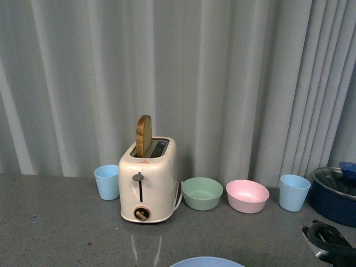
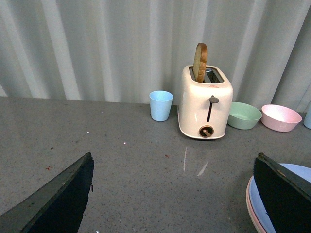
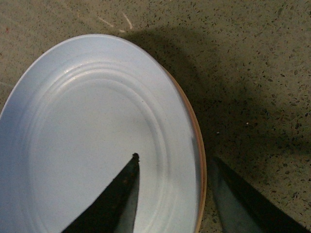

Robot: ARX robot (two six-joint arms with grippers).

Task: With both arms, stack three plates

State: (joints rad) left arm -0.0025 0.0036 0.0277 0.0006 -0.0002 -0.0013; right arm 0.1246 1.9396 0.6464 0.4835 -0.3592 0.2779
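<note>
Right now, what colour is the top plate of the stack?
Light blue, clearest in the right wrist view.

No text, label, brand, number or sign is readable on anything here.

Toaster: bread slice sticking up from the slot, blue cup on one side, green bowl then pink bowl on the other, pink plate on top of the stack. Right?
One error: the top plate is light blue, not pink, as the right wrist view shows. The toaster, bread slice, blue cup, green bowl and pink bowl are as stated.
</note>
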